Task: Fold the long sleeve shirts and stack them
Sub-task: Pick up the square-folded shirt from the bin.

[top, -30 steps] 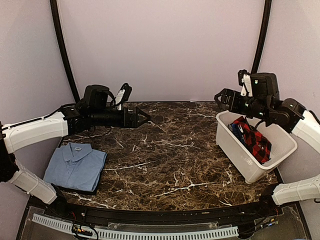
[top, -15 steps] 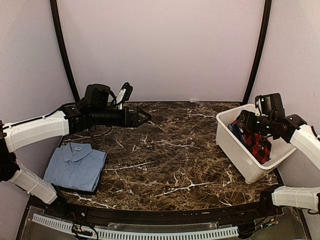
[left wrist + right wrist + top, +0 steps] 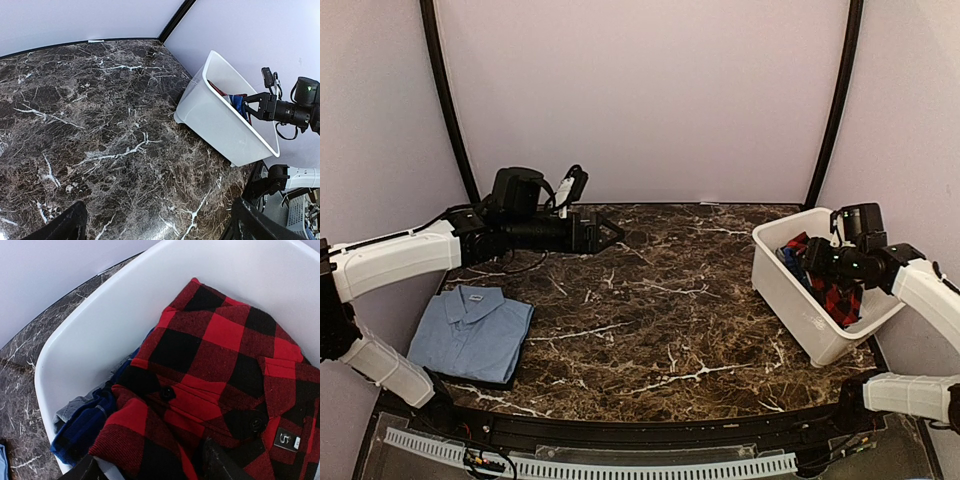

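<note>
A red-and-black checked flannel shirt (image 3: 215, 350) lies crumpled in a white bin (image 3: 798, 308) at the right, and a dark blue patterned shirt (image 3: 85, 425) is partly under it. My right gripper (image 3: 147, 455) is down inside the bin. Its fingers stand apart on either side of a raised fold of the flannel (image 3: 835, 287). A folded light blue collared shirt (image 3: 470, 333) lies flat at the table's near left. My left gripper (image 3: 610, 235) hovers open over the back left of the table with nothing between its fingers (image 3: 75, 220).
The bin (image 3: 220, 120) sits at the table's right edge, against the wall. A dark layer shows under the light blue shirt's front edge. Dark marble table (image 3: 650, 300) spreads between shirt and bin. Curved black poles stand at the back corners.
My right arm has dropped from above the bin's far rim down into it, onto the flannel, and its jaws have narrowed somewhat. The left arm has stayed put.
</note>
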Robot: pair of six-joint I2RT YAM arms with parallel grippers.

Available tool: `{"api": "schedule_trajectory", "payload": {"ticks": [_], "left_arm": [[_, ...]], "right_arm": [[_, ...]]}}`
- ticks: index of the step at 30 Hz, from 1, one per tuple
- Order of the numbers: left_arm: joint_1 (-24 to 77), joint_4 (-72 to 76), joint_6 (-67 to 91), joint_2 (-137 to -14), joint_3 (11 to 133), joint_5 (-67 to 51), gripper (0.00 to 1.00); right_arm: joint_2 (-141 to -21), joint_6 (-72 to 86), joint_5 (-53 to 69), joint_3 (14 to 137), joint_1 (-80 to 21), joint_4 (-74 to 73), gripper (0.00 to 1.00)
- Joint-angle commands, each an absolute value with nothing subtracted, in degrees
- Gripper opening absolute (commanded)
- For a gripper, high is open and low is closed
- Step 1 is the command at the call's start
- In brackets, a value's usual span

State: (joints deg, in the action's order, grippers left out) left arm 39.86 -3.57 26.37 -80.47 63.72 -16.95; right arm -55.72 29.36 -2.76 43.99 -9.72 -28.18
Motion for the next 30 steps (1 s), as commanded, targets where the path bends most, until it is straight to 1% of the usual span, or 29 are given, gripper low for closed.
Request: {"api": "schedule_trajectory", "payload": {"ticks": [1, 3, 8, 11, 16, 24, 30], "left_arm": [[39.6, -4.9, 25.8, -80.0, 65.3, -17.4, 0.99], [39.6, -4.7, 25.8, -80.0, 65.2, -17.5, 0.99], [39.6, -4.7, 25.8, -80.0, 65.3, -17.5, 0.99], [39.6, -4.8, 25.8, -79.9, 65.4, -17.5, 0.99], [39.6, -4.9, 25.7, -79.7, 65.3, -17.3, 0.99], [39.6, -4.8, 25.7, -79.9, 65.4, -16.6, 0.99], [39.6, -4.5, 25.9, -80.1, 65.5, -16.4, 0.99]], "right_arm": [[-55.6, 29.7, -1.7, 42.7, -8.9, -25.7, 0.56], [-55.7, 29.7, -2.0, 42.7, -8.8, -25.8, 0.47], [-55.4, 29.3, -3.1, 44.5, -8.8, -27.2, 0.16], [-55.0, 28.8, -3.9, 46.7, -8.8, -28.2, 0.01], [-54.9, 27.5, -4.3, 50.9, -8.8, -29.6, 0.0], [-55.3, 24.5, -0.3, 60.8, -8.8, -31.0, 0.0], [-57.5, 24.4, 8.6, 70.3, -9.2, -29.6, 0.0]]}}
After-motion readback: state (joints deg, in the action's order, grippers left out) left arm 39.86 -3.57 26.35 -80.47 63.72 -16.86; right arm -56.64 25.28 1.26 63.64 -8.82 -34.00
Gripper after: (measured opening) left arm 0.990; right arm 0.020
